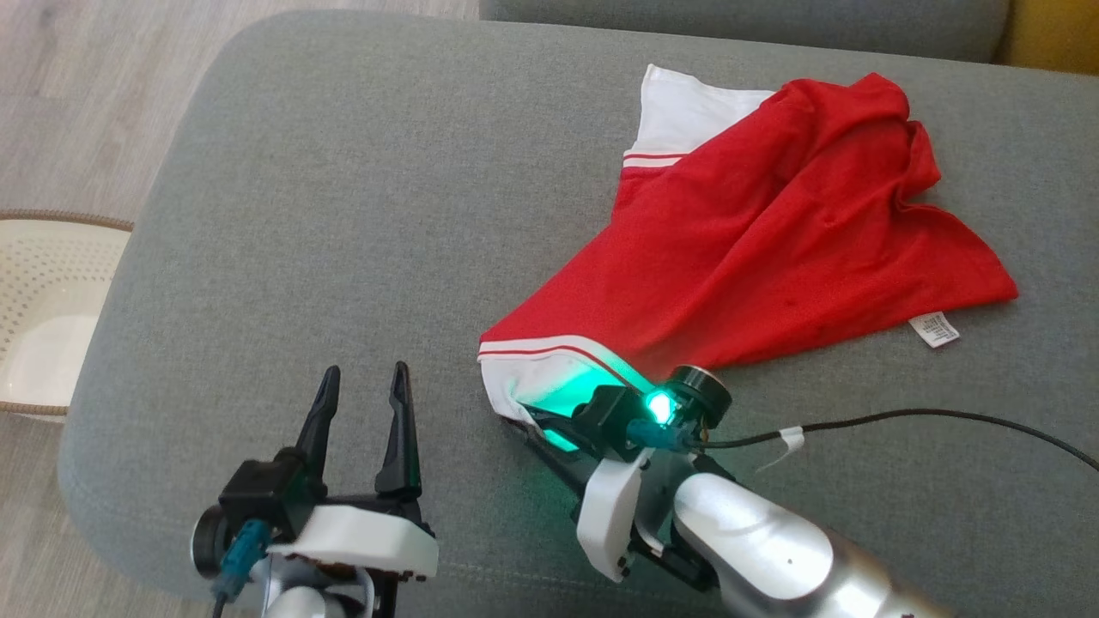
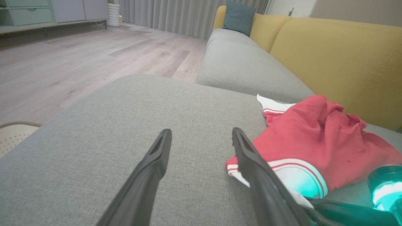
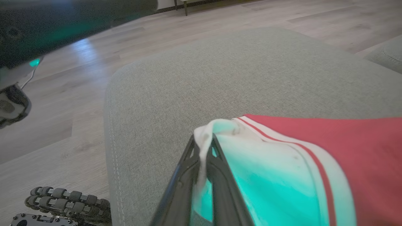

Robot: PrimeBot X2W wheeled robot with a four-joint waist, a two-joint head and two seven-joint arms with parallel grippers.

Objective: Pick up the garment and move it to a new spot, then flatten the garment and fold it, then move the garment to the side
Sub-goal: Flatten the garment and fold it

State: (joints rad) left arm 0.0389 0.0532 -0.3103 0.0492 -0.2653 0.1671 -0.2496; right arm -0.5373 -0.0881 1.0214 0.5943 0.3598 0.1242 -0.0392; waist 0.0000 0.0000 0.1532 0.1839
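The garment point(image 1: 764, 232) is a red shirt with white striped cuffs, lying crumpled on the grey sofa cushion point(image 1: 343, 215) toward the right. My right gripper point(image 1: 525, 421) is shut on the near white cuff; in the right wrist view the white hem point(image 3: 207, 135) is pinched between the two dark fingers point(image 3: 220, 175), lit green by the wrist light. My left gripper point(image 1: 361, 382) hovers open over bare cushion to the left of the cuff, holding nothing. From the left wrist, the garment point(image 2: 314, 138) lies just right of the spread fingers point(image 2: 150, 169).
A white perforated basket point(image 1: 43, 318) stands on the wooden floor at the cushion's left edge. A yellow sofa back point(image 2: 339, 59) rises behind the garment. A black cable point(image 1: 901, 421) trails from my right wrist across the cushion. The robot's wheeled base point(image 3: 62, 201) shows below the cushion.
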